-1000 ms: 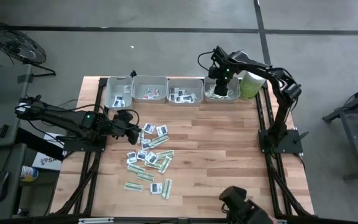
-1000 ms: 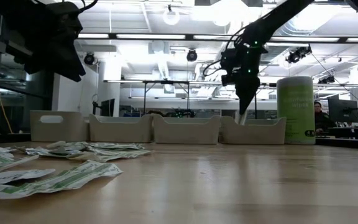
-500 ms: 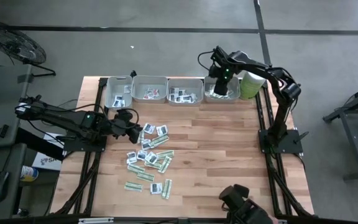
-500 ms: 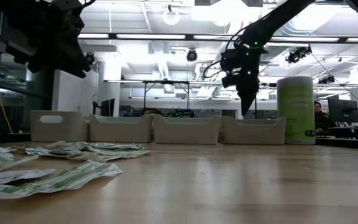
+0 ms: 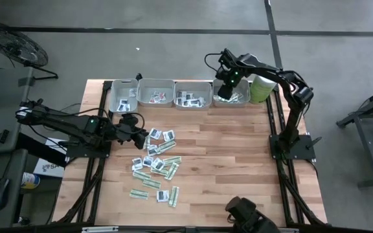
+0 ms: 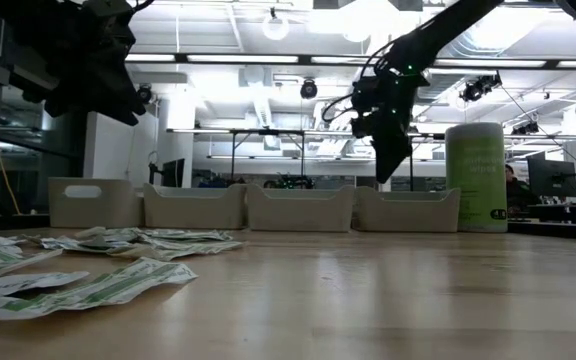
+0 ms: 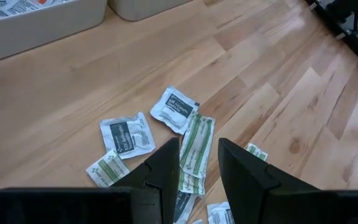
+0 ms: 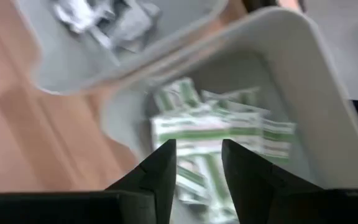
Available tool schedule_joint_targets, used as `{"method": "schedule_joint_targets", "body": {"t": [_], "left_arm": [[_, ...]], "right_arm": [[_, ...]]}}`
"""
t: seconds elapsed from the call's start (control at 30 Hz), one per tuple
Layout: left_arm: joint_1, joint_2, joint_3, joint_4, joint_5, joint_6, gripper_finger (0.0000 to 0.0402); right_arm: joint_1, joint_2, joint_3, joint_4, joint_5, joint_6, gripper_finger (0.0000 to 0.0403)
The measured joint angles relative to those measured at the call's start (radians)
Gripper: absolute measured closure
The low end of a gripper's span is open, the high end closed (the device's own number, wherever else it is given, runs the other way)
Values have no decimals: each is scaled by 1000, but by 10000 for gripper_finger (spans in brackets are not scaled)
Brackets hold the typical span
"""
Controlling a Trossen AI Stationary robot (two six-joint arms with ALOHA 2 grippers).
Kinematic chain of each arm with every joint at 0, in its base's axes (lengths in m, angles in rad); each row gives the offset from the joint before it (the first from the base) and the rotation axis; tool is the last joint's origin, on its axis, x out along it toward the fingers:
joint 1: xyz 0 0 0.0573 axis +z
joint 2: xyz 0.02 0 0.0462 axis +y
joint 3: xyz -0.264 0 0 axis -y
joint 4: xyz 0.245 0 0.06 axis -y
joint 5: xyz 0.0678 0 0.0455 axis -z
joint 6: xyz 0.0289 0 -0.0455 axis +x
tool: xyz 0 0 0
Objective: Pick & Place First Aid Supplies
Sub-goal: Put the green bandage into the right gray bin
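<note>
The first aid supplies [image 5: 155, 162] lie scattered flat on the wooden table's left middle: narrow green-white strips and squarish white sachets. More of them fill the grey trays along the far edge. My left gripper [image 5: 137, 127] hangs open above the pile's far left end, with nothing between its fingers [image 7: 197, 149]. My right gripper [image 5: 226, 86] points down, open, over the rightmost tray [image 5: 241, 98]. Green-white strips [image 8: 213, 134] lie in that tray below its fingers.
Several grey trays [image 5: 155, 92] stand side by side along the far edge. A tall pale green tub [image 5: 261, 87] stands just right of the rightmost tray. Bare wood lies across the table's middle and right [image 5: 232, 155].
My right gripper has opened above the rightmost tray and rolled a little about its own axis, staying over the same place. My left gripper has kept still.
</note>
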Motion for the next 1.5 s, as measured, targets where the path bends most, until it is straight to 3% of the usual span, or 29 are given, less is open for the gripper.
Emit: {"method": "schedule_joint_targets", "body": {"t": [0.27, 0.6, 0.8, 0.9, 1.07, 1.27, 1.5], "left_arm": [[0, 25, 0, -1, -12, 0, 291], [8, 178, 0, 1, -29, -100, 291], [123, 258, 0, -8, 85, -117, 291], [184, 283, 0, -7, 194, -9, 291], [247, 307, 0, -7, 343, 308, 291], [271, 353, 0, -11, 356, 600, 291], [272, 455, 0, -25, 342, 740, 291]], "right_arm": [[68, 0, 0, 2, -21, 86, 279], [115, -92, -1, -6, -14, 148, 279], [124, -222, -1, -8, -17, 177, 279], [126, -285, -1, -11, -18, 171, 279], [128, -374, -1, -12, -24, 167, 279], [134, -448, -1, -16, -25, 149, 279], [154, -493, -1, -41, -25, 146, 279]]}}
